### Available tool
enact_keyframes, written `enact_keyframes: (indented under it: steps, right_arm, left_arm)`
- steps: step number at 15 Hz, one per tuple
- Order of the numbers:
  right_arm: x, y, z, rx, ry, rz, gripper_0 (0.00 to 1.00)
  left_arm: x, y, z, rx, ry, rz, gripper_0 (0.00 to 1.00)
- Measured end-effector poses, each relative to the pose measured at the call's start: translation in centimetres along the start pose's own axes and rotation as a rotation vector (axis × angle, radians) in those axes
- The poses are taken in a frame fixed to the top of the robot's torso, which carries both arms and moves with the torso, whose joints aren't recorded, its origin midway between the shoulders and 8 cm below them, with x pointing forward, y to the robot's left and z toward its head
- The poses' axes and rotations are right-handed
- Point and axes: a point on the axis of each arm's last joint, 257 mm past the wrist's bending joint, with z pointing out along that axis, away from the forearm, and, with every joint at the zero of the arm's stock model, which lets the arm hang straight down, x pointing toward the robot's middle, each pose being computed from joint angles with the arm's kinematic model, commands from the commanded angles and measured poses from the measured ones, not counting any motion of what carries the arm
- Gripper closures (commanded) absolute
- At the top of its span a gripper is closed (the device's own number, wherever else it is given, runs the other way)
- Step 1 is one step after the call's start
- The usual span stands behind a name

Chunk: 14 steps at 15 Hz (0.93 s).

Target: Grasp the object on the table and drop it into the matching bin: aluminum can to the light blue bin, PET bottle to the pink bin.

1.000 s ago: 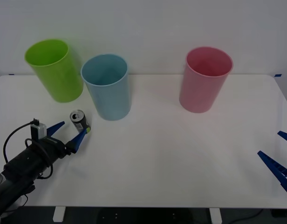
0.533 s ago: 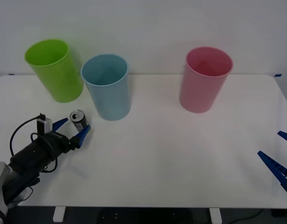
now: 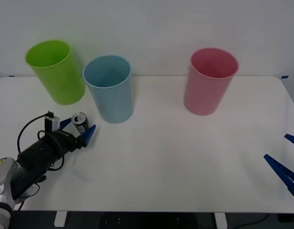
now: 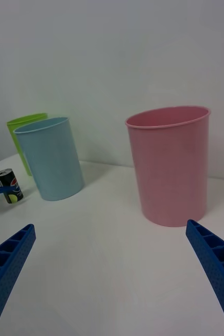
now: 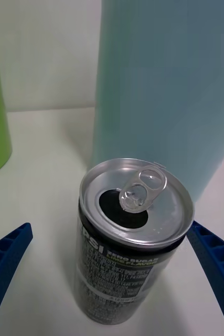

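Note:
The small dark aluminum can point(image 3: 80, 122) stands upright on the white table point(image 3: 175, 152), just in front of the light blue bin point(image 3: 109, 88). My left gripper point(image 3: 78, 128) is open, with one blue finger on each side of the can and a gap to each. The left wrist view shows the can point(image 5: 130, 252) close up, silver top and pull tab up, between the fingers point(image 5: 7, 257), with the light blue bin point(image 5: 169, 89) right behind it. The pink bin point(image 3: 210, 81) stands at the back right. My right gripper point(image 3: 286, 157) rests open at the table's right edge.
A lime green bin point(image 3: 55, 71) stands at the back left, beside the light blue one. The right wrist view shows the pink bin point(image 4: 169, 163), the light blue bin point(image 4: 51, 157), the green bin point(image 4: 25, 131) and the can point(image 4: 9, 185) across open tabletop.
My left gripper has slid forward and to the right, so its open fingers now straddle the can. The can and the right arm have not moved.

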Motion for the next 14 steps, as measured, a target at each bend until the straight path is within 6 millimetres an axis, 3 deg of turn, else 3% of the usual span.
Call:
enact_keyframes:
  steps: [3, 4, 5, 6, 7, 9, 14]
  right_arm:
    - [0.00, 0.00, 0.00, 0.000, 0.000, 0.000, 0.00]
    - [0.00, 0.00, 0.00, 0.000, 0.000, 0.000, 0.00]
    - [0.00, 0.00, 0.00, 0.000, 0.000, 0.000, 0.00]
    - [0.00, 0.00, 0.00, 0.000, 0.000, 0.000, 0.00]
    - [0.00, 0.00, 0.00, 0.000, 0.000, 0.000, 0.00]
    - [0.00, 0.00, 0.00, 0.000, 0.000, 0.000, 0.00]
    - [0.00, 0.00, 0.00, 0.000, 0.000, 0.000, 0.00]
  left_arm:
    - [-0.01, -0.43, 0.36, 0.008, 0.002, 0.003, 0.00]
    - [-0.01, -0.47, 0.42, 0.007, 0.002, 0.003, 0.16]
    - [-0.01, -0.49, 0.47, 0.006, 0.002, 0.002, 0.56]
    - [-0.05, -0.50, 0.52, 0.006, 0.001, 0.004, 0.78]
    - [-0.01, -0.50, 0.52, 0.005, 0.002, 0.005, 0.94]
    - [-0.01, -0.47, 0.52, 0.004, 0.001, 0.007, 1.00]
    - [0.07, -0.49, 0.51, 0.004, 0.003, 0.009, 1.00]
